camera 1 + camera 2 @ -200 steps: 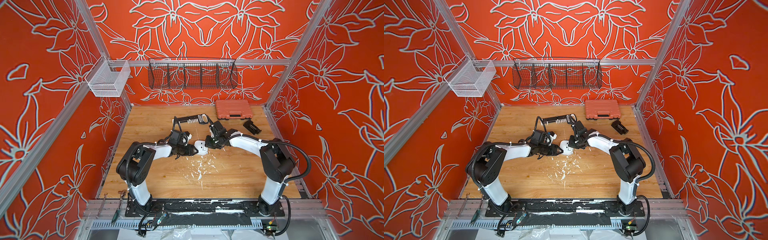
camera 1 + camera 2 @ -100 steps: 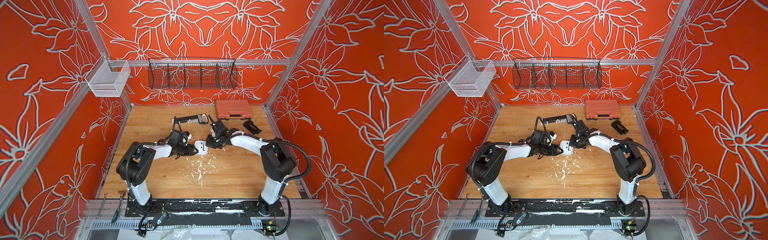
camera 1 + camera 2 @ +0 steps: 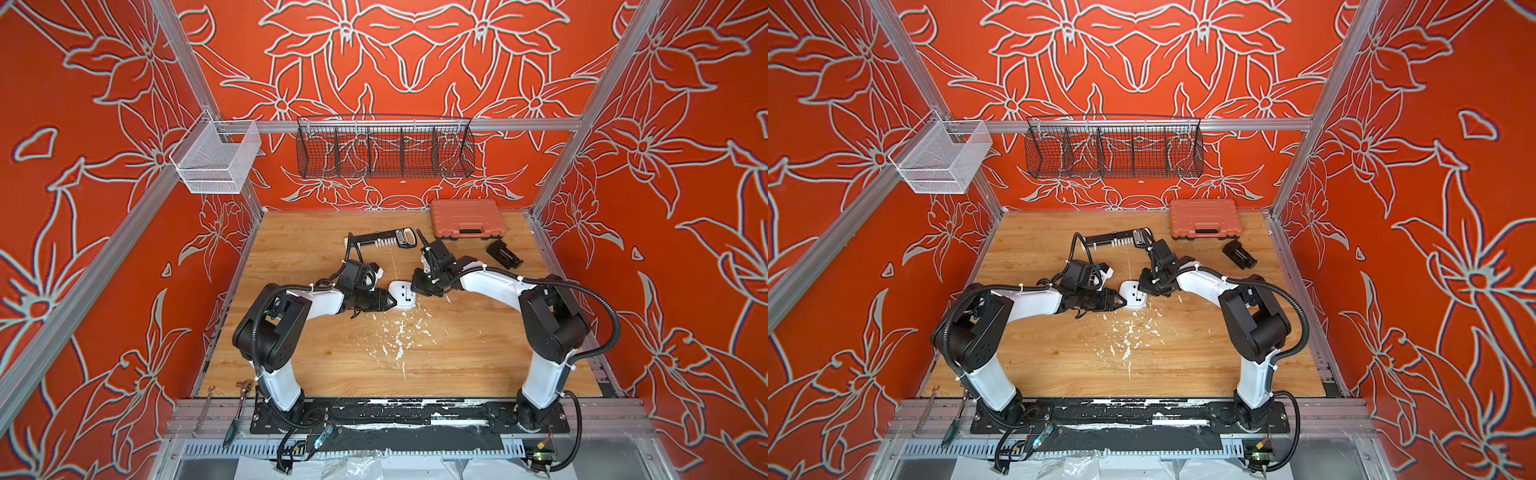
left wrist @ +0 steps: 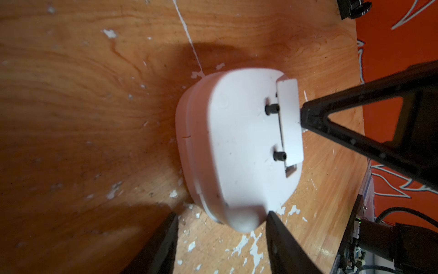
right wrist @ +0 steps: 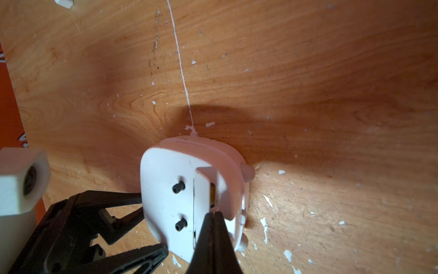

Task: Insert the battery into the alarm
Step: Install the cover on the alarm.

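Plastic lid (image 5: 201, 189), a flat white flap, stands half raised over the slot in the back of the alarm (image 5: 170, 189) and hides most of what lies inside. Only a yellowish sliver shows under it, which may be the brass end of the battery (image 5: 212, 189); the spot is too dark and small to be sure.

The alarm, a smooth white rounded square with two small black pegs (image 4: 272, 109) beside the lid, lies face down on the wooden table (image 3: 457, 345), so its dial is hidden.

The right gripper (image 5: 213, 214) has its black tips pressed together and touches the lid's edge. The left gripper (image 4: 222, 213) has its jaws apart on either side of the alarm's rounded corner. One tip touches the shell, and bare wood shows beside the other.

In both top views the arms cover much of the alarm. White flecks (image 3: 399, 340) speckle the grained boards. An orange plastic case (image 3: 467, 218) sits near the back wall, well apart.
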You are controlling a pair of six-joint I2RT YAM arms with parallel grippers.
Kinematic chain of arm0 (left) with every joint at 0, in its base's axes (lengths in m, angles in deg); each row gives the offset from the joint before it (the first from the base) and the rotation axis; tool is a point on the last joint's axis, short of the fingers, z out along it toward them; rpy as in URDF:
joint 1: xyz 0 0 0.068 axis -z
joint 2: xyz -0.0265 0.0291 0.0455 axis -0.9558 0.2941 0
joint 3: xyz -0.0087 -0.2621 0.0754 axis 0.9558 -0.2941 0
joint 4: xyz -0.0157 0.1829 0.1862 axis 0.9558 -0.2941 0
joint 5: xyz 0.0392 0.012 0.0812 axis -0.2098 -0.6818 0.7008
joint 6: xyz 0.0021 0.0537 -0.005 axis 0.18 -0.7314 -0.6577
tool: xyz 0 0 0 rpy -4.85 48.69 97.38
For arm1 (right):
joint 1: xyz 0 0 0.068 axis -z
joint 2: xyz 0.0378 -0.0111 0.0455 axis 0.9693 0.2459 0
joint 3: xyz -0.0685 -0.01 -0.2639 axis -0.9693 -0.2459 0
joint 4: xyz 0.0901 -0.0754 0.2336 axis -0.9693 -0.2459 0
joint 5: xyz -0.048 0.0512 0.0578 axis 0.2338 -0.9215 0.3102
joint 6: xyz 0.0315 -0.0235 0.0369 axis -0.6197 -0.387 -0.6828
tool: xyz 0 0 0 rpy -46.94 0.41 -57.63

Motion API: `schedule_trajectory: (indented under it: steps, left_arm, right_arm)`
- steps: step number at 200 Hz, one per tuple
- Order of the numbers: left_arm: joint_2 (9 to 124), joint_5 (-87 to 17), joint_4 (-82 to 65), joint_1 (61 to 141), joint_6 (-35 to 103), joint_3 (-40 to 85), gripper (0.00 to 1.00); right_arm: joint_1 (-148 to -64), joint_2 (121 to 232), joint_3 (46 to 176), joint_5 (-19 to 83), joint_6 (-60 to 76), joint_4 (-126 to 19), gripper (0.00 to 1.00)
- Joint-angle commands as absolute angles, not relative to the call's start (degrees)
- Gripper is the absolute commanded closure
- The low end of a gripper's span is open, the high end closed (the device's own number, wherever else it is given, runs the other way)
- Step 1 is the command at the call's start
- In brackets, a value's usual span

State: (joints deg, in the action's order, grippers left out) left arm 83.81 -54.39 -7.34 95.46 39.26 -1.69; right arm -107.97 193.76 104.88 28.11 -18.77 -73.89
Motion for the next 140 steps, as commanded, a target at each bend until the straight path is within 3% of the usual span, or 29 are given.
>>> schedule_trajectory:
  steps: [1,140]
  left_arm:
    - [84.6,-53.1,-8.5,95.6,39.0,-0.9,0.43]
    - [84.8,-52.9,-8.0,95.7,39.2,-1.4,0.43]
  right_arm:
    - [-108.5,195.4,105.2,27.5,-19.4,-75.5,1.0]
    - [-109.0,196.7,107.4,26.6,-17.3,-79.3,1.0]
